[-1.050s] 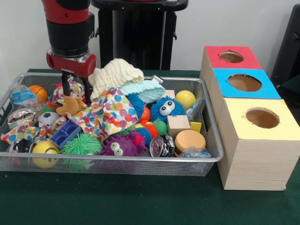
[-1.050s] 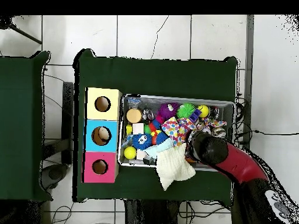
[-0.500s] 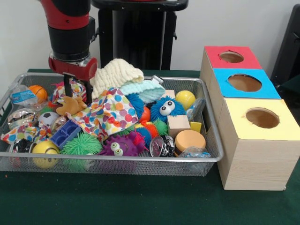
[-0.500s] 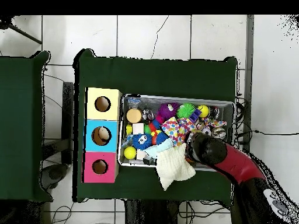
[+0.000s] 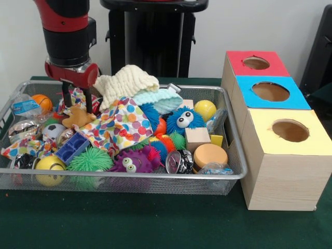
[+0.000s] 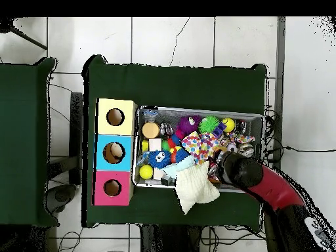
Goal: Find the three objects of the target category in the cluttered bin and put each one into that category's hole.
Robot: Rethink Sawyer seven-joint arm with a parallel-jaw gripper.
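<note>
My gripper [image 5: 77, 106] hangs open over the left back part of the wire bin [image 5: 129, 177], its two black fingers [image 5: 65, 98] apart just above a tan plush toy [image 5: 78, 118]. Nothing is between them. Beside it lie a cream knitted cloth [image 5: 127, 83] and a polka-dot cloth [image 5: 120, 125]. A blue furry toy with eyes [image 5: 184, 119], a purple one [image 5: 132, 161] and a green spiky ball [image 5: 91, 160] lie further along. In the overhead view the red arm [image 6: 237, 169] covers the gripper, and the cream cloth [image 6: 195, 187] hangs over the bin's edge.
Three wooden boxes with holes stand right of the bin: red [image 5: 257, 63], blue [image 5: 270, 92], yellow [image 5: 289, 130]. The bin also holds a yellow ball [image 5: 205, 109], a wooden block [image 5: 197, 137], an orange disc [image 5: 210, 154], a small basketball [image 5: 41, 102] and a yellow smiley ball [image 5: 50, 165].
The gripper has shifted a little to the picture's left in the front view, still over the tan plush toy. It stays open. The toys have not moved.
</note>
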